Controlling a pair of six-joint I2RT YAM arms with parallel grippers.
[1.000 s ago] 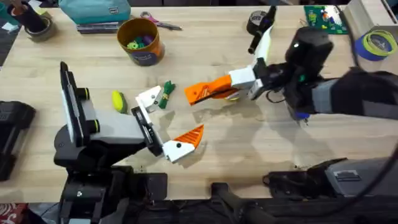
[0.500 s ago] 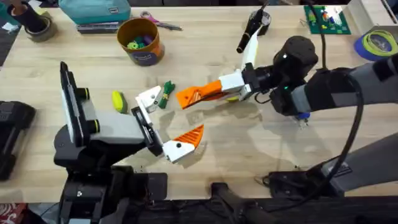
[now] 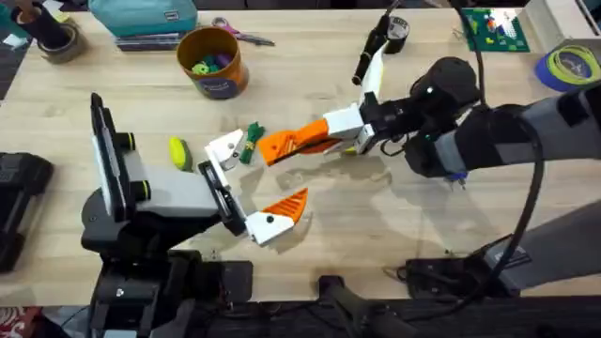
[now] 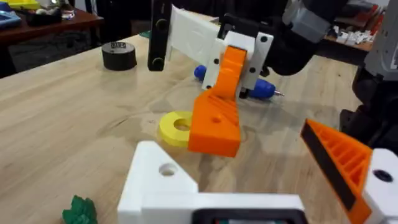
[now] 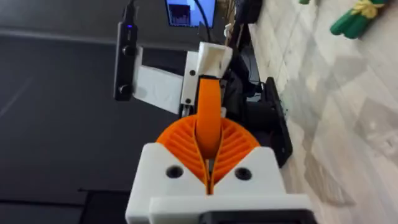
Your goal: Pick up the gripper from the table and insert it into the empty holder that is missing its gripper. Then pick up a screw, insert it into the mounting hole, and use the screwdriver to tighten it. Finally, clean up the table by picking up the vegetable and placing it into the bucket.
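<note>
Now, from overhead, your right fingers (image 3: 310, 138) are shut on the orange gripper (image 3: 272, 147) and hold it over the worktop (image 3: 376, 225). The gripper's tip is near the white holder (image 3: 223, 147), but they are not touching. The left fingers (image 3: 258, 176) are wide open. One side has its orange pad, and the other side is the bare holder. The green vegetable (image 3: 252, 143) lies just beside the holder, and the bucket (image 3: 211, 61) stands well behind.

From the left wrist, the gripper (image 4: 216, 121) hangs above a yellow ring (image 4: 176, 127). The holder (image 4: 158, 177) waits below and in front of it. The blue screwdriver (image 4: 264, 89) lies behind.

From the right wrist, the gripper (image 5: 208, 115) is pinched tight between the two ribbed pads (image 5: 177, 146).

So I think you are on the first step, putting the gripper in the holder. Next, line it up with the holder and slide it in slowly. Keep clear of the vegetable, because a bump could push it away.
</note>
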